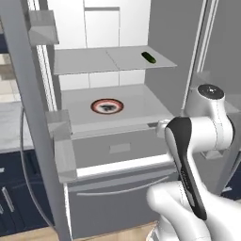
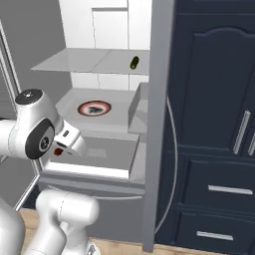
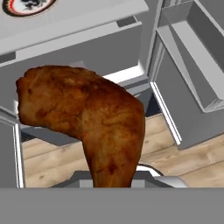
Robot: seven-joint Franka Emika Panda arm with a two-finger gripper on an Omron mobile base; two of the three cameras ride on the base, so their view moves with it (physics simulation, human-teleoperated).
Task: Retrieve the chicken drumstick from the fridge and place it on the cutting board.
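The chicken drumstick, reddish-brown and lumpy, looms close in the hand view with its narrow end down between my fingers, which show on either side of it. In the right base view it is a small reddish piece under my gripper, which is shut on it just in front of the fridge drawer. The fridge stands open with pale shelves. The cutting board is out of view.
A red-rimmed plate lies on the middle shelf and a dark green vegetable on the upper one. Door bins hang at the left, another bin at the right. Dark blue cabinets stand right of the fridge. Wooden floor lies below.
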